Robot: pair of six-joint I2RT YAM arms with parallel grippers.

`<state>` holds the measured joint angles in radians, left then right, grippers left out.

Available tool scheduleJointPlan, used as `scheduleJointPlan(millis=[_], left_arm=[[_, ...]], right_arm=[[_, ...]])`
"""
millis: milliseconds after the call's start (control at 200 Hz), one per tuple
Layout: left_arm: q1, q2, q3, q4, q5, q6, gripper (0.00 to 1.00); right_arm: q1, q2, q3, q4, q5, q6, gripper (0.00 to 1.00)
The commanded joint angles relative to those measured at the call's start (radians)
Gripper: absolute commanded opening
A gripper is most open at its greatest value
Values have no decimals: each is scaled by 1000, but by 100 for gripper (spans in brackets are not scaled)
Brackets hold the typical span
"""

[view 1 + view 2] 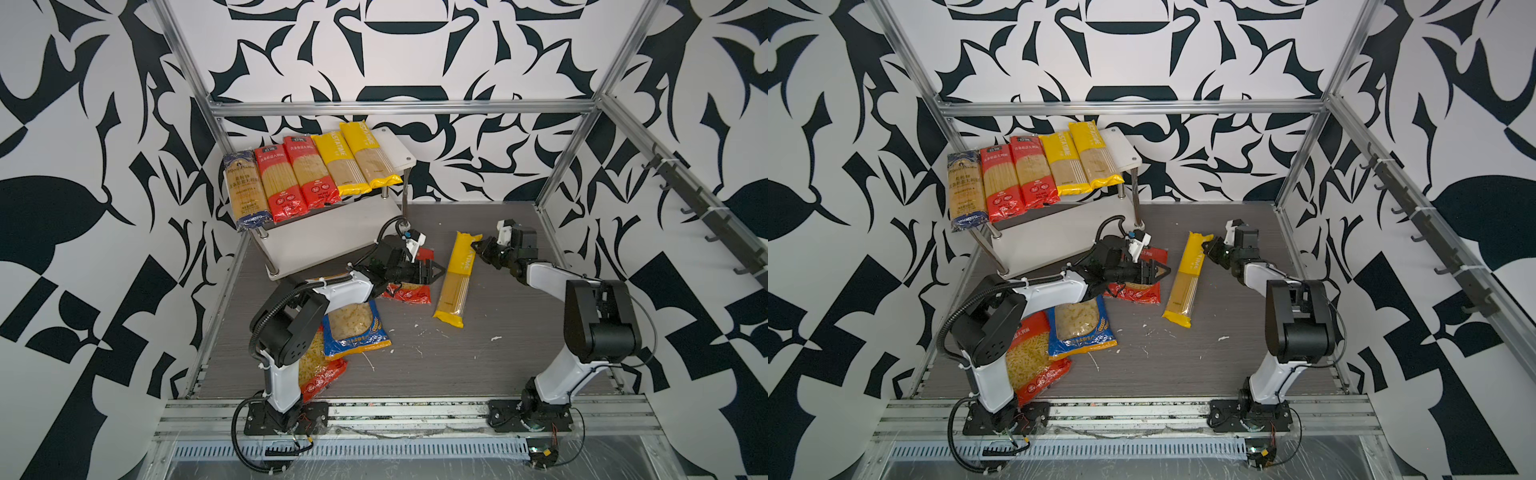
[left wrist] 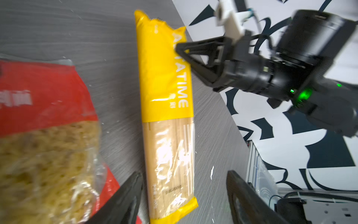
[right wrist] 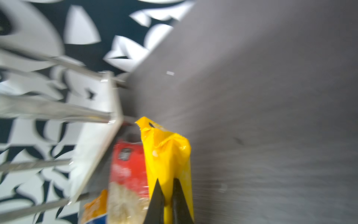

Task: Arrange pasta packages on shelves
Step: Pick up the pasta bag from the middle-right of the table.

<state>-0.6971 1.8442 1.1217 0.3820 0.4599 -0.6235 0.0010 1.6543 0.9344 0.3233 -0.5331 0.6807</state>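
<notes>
Right gripper is closed, pinching the yellow film at one end of the yellow spaghetti pack. The rest of the pack is tilted up off the counter, stretching away from that gripper.

Left gripper is wide open and holds nothing. It is over the red short-pasta bag, with its tips near the pack's middle.

Shelves stand beyond it, with five spaghetti packs on the upper board.
</notes>
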Motion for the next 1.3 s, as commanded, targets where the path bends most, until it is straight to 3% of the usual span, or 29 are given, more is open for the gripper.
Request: scheduleJointPlan(millis=[0,595,755,1000,1210,1295], left_arm=[[21,-74,-13,61,83,32,74],[98,-66,78,141,336,15,83],[103,-96,103,136,394,14,80],[149,-157,152,-119,384,152,81],[101,-138,209,-31,425,74,76],[96,-132,206,27,447,24,68]], right_arm=[[20,-130,27,292,-138,-8,0],[154,-269,240,278,-377,74,0],[174,-257,268,351,-442,160,0],[179,-267,296,365,-486,189,0],[200,-217,305,548,-525,338,0],[200,-197,310,605,-533,387,0]])
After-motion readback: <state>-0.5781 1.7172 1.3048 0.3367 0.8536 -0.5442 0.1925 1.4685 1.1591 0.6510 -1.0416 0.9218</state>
